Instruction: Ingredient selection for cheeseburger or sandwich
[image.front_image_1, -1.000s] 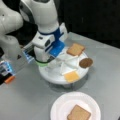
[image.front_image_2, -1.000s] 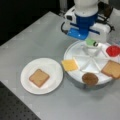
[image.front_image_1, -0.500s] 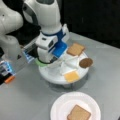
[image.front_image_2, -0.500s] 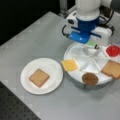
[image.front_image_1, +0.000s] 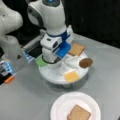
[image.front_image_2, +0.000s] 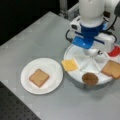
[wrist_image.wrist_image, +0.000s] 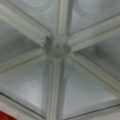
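End effector: hanging low over the hub of the white divided tray at the bench's far side; whether it is gripping anything cannot be told. Tray is carrying cheese square, patty, toast square, tomato disc and lettuce. A second toast is lying on the paper plate toward the bench's near edge.

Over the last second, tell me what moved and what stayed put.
Only the arm shifted slightly over the divided tray; nothing was picked up or released. The gripper itself is hidden under the wrist. Unmoved: the toast square on the white plate, the cheese square, patty, second toast, tomato and lettuce.
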